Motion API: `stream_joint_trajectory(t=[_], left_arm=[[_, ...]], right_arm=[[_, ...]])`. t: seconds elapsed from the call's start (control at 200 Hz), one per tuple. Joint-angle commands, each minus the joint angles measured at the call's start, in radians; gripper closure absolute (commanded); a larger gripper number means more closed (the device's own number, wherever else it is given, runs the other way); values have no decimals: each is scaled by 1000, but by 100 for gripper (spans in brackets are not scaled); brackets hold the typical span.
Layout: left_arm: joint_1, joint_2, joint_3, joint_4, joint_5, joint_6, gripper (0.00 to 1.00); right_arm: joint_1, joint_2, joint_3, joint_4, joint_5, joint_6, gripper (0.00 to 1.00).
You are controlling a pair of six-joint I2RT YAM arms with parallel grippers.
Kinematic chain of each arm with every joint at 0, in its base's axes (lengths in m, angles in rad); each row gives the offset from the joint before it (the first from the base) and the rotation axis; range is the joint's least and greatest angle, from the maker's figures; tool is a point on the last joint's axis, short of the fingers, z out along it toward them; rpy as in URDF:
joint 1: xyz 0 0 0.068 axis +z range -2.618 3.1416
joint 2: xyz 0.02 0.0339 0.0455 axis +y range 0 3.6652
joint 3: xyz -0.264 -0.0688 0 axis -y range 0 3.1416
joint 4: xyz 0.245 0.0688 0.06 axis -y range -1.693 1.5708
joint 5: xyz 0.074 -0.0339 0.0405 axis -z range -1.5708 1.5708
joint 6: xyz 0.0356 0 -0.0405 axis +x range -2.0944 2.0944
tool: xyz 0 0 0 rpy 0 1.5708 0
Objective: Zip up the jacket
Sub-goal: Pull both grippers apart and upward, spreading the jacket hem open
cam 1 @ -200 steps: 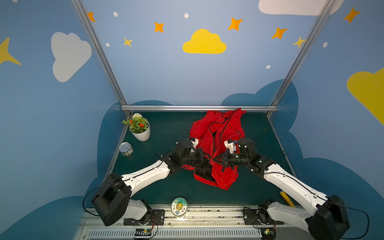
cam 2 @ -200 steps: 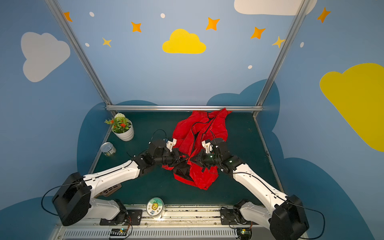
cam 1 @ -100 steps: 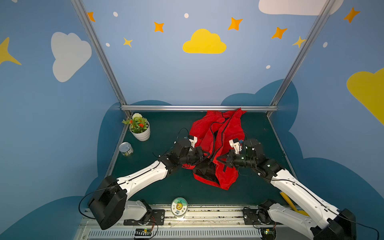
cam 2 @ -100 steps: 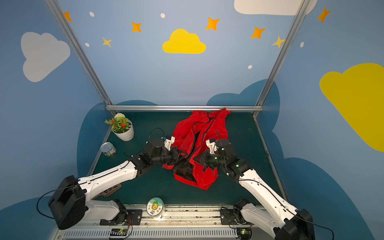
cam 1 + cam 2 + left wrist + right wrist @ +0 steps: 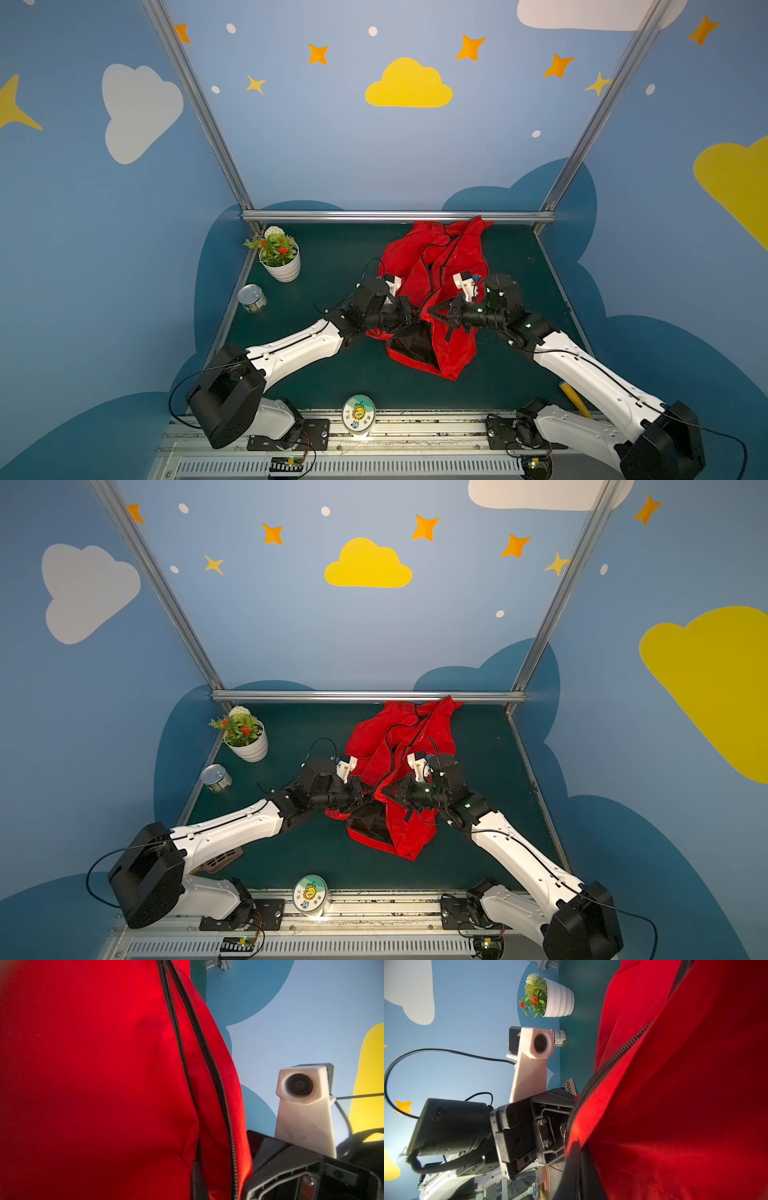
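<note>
Two robot arms grip the jacket (image 5: 440,266), which lies right of centre on the dark green table (image 5: 340,257). The left gripper (image 5: 412,314) and the right gripper (image 5: 432,312) face each other almost tip to tip. Each is clamped tight on a front edge of the red fabric, which is held up off the table between them. Past the grippers the garment stretches to the far rail (image 5: 395,216). On the near side it drapes onto the table with its black lining (image 5: 409,345) showing. The left wrist view shows two black zipper tracks (image 5: 209,1068) running side by side, unjoined. In the right wrist view, zipper teeth (image 5: 612,1057) lead to where the left gripper bites the cloth. A potted plant (image 5: 279,259) and a tin can (image 5: 252,297) stand at the far left, well apart from the jacket.
</note>
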Motion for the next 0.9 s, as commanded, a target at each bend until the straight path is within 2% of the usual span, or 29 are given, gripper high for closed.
stream_joint_trajectory(t=[0.0, 0.105, 0.195, 0.285, 0.38, 0.461, 0.611, 0.696, 0.896], left_arm=[[5, -34, 36, -6, 1, 30, 97], [24, -76, 20, 29, -27, 69, 97], [34, -114, 2, 68, -73, 126, 97], [43, -137, -43, 176, -146, 165, 97], [67, -146, -82, 302, -171, 191, 97], [90, -149, -95, 388, -176, 226, 97], [109, -145, -120, 560, -194, 291, 97], [114, -133, -135, 644, -215, 336, 97], [127, -69, -208, 995, -290, 419, 97]], right_arm=[[-9, -26, 44, -3, -32, -84, 100], [-9, -109, 38, -49, -8, -245, 100], [-12, -210, -9, -1, 77, -357, 100], [-14, -283, -70, 95, 177, -456, 100], [-16, -317, -152, 263, 233, -567, 100], [-18, -307, -181, 372, 267, -656, 100], [-19, -240, -158, 456, 224, -825, 100], [-24, -212, -179, 573, 211, -878, 100], [-37, -159, -168, 744, 197, -961, 100]])
